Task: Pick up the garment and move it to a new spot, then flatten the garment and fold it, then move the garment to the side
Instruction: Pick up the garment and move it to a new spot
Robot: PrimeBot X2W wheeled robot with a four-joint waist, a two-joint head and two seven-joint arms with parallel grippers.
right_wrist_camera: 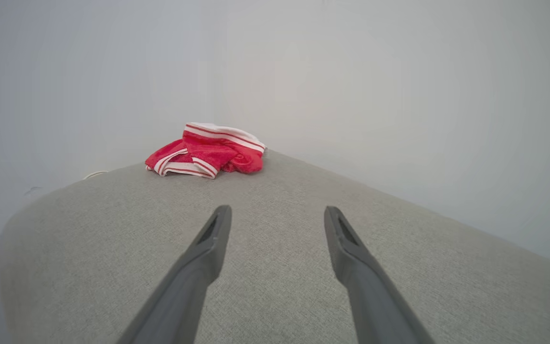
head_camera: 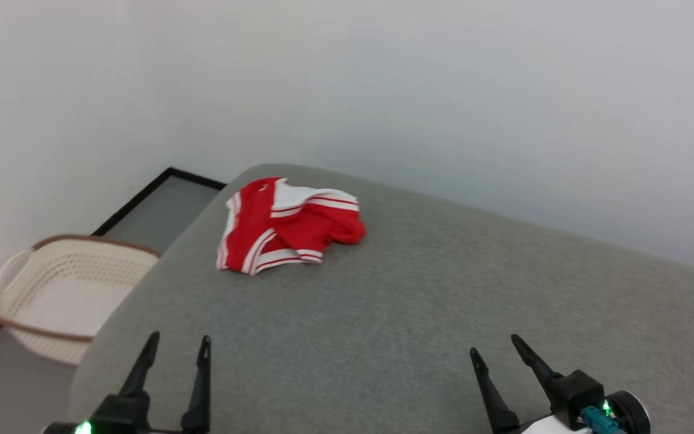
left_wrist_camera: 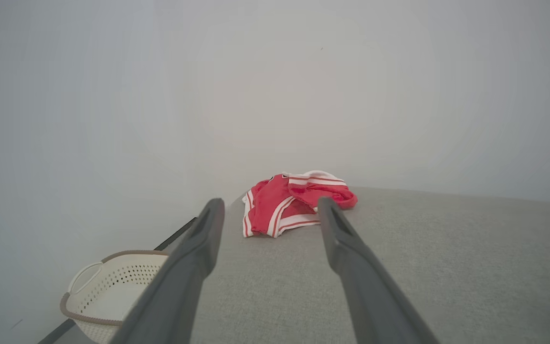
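The garment (head_camera: 287, 224), red with white sleeves and striped trim, lies crumpled near the far left corner of the grey padded table (head_camera: 419, 313). Its lettering is hidden in the folds. My left gripper (head_camera: 178, 342) hovers open at the near left, well short of the garment. My right gripper (head_camera: 494, 345) is open at the near right, further from it. Along the left wrist view the garment (left_wrist_camera: 294, 203) lies ahead between the spread fingers (left_wrist_camera: 203, 239). In the right wrist view the garment (right_wrist_camera: 206, 153) sits far ahead to the left of my right gripper (right_wrist_camera: 277, 212).
A cream laundry basket (head_camera: 61, 292) with a brown rim stands on the floor left of the table; it shows too in the left wrist view as the basket (left_wrist_camera: 108, 291). White walls close the far side. The table's left edge is rounded.
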